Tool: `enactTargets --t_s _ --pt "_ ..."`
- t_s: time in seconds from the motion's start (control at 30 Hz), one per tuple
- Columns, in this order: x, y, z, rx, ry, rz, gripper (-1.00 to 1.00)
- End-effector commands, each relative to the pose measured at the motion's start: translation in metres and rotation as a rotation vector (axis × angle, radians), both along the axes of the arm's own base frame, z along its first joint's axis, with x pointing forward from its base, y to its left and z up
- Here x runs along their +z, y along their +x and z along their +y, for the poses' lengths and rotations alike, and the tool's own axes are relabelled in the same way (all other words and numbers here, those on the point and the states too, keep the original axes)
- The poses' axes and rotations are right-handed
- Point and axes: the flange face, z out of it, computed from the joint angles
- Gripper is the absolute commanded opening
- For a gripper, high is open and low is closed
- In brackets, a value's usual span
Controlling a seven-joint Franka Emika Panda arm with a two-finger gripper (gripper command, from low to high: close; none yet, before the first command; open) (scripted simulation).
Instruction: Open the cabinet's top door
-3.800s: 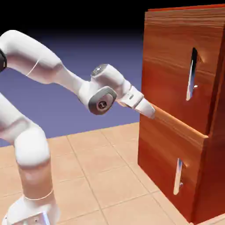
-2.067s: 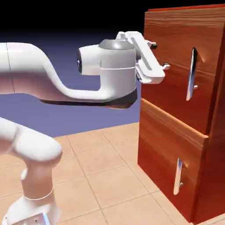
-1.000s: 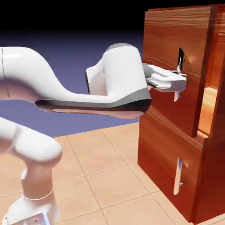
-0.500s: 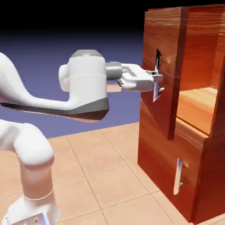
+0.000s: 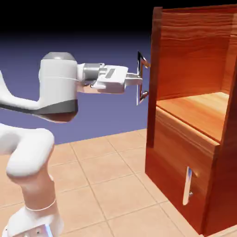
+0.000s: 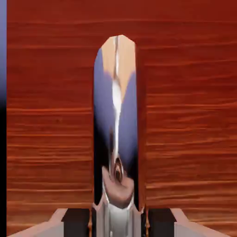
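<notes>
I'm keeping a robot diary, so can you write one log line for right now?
pincer: shut on top door's handle | top door: swung wide open, edge-on | cabinet: upper shelf showing | lower door: closed

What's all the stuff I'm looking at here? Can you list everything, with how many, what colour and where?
cabinet: one, reddish-brown wood grain, on the exterior view's right, its upper compartment showing an empty wooden shelf.
top door: one, reddish-brown, swung wide open and seen edge-on at the cabinet's left front corner.
top door handle: one, silver vertical bar, on the open door's outer face.
lower door: one, reddish-brown, shut, below the open compartment.
lower handle: one, small silver bar, on the lower door.
floor: tan tiles, under everything.
backdrop: blue-violet, fading to black above.
robot arm: one, white, rising from the lower left.
gripper: one, white with grey tips, shut on the top door handle.
</notes>
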Motion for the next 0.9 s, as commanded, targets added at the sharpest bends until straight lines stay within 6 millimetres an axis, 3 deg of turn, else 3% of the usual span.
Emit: enactTargets --t_s 0.0,0.5,0.87 --pt "0.0 -0.002 0.003 -0.008 -0.001 0.0 -1.0" --pt "0.0 -0.017 0.023 -0.073 -0.001 0.001 -1.0" --pt "0.0 -0.048 0.078 -0.235 0.0 0.001 -1.0"
